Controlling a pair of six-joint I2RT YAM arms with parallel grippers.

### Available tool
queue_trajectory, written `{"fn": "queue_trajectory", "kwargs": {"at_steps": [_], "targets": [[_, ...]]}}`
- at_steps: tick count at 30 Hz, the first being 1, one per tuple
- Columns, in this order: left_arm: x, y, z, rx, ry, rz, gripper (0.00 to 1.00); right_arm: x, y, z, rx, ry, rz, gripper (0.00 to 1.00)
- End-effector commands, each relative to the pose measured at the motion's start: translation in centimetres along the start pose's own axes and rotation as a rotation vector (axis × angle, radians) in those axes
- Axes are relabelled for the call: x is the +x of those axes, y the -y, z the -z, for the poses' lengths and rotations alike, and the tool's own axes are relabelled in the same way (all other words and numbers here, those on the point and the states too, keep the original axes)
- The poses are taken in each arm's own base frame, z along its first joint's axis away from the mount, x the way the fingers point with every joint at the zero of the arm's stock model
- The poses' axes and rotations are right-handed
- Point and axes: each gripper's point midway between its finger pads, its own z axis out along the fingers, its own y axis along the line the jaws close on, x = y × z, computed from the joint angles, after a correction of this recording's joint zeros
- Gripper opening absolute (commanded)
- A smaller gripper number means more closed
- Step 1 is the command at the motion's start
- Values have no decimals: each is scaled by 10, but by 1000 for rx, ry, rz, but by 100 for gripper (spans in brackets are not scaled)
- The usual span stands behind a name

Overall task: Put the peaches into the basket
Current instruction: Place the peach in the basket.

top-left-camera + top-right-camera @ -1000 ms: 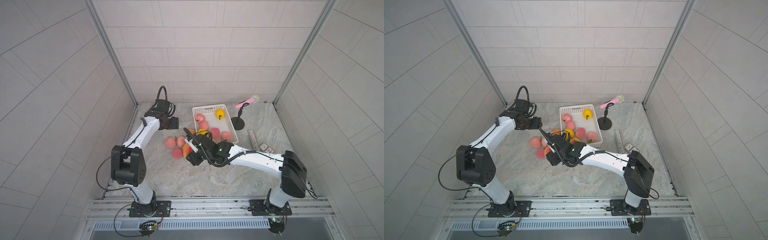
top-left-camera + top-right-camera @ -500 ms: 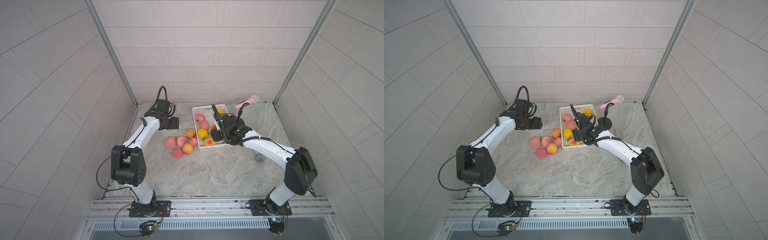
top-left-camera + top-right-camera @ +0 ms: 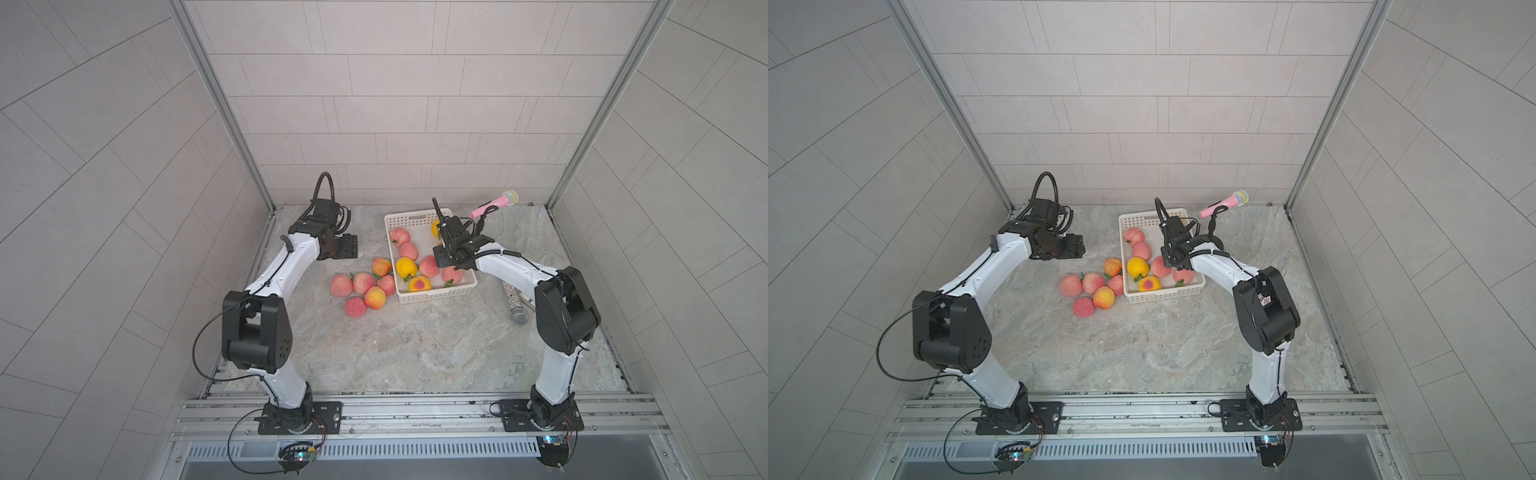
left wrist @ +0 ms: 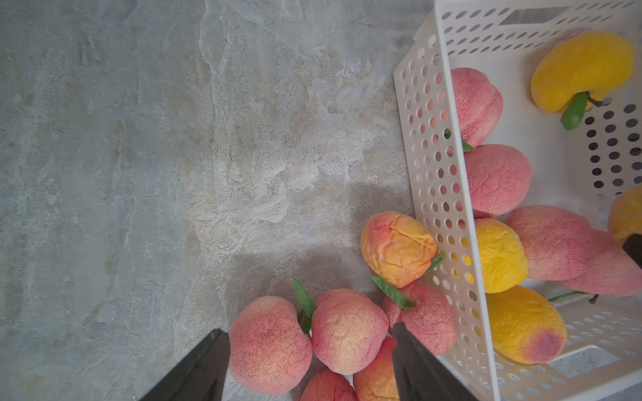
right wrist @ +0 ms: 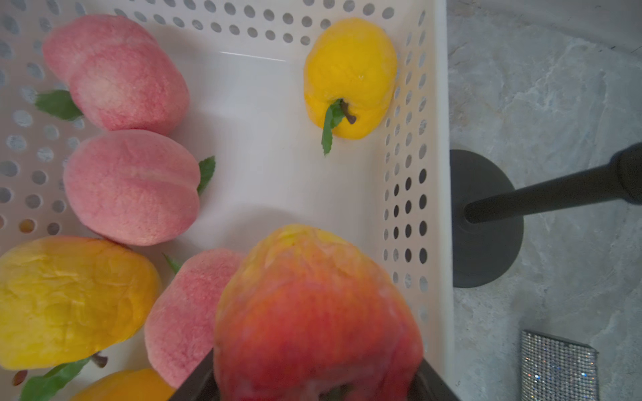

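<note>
- The step in hand looks like the drop: the right gripper (image 5: 314,382) is clamped on a red-orange peach (image 5: 312,305) and hangs over the basket (image 5: 440,139), inside its walls
- Beyond its fingertips the white floor is bare; two pink peaches (image 5: 132,187) lie off to one side of it, and a yellow peach (image 5: 349,76) rests against the wall further ahead
- The next move calls for a short descent and a parting of the jaws over that bare patch, so the fruit settles and does not roll off its neighbours
- After that it should lift straight up, since a microphone stand (image 5: 486,222) sits just outside the wall beside this gripper
- The left gripper (image 4: 310,330) has its jaws apart and holds nothing
- It hovers above the loose peaches (image 3: 375,297) on the table (image 3: 415,353), four of them at least partly showing between its fingers, with the basket wall just to one side
- About six fruits remain outside, so I judge the task a little over half done
</note>
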Motion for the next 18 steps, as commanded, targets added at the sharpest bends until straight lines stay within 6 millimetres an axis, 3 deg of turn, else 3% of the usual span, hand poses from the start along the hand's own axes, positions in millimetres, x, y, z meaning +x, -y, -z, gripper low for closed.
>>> {"fn": "queue_trajectory", "kwargs": {"at_steps": [1,18], "targets": [[-4,-3,1,-1,1,-8,80,-4,6,-9,47,-4,23,56],[-2,0,-3,20,-13,-5,80,6,10,-42,106,-51,-3,59]]}}
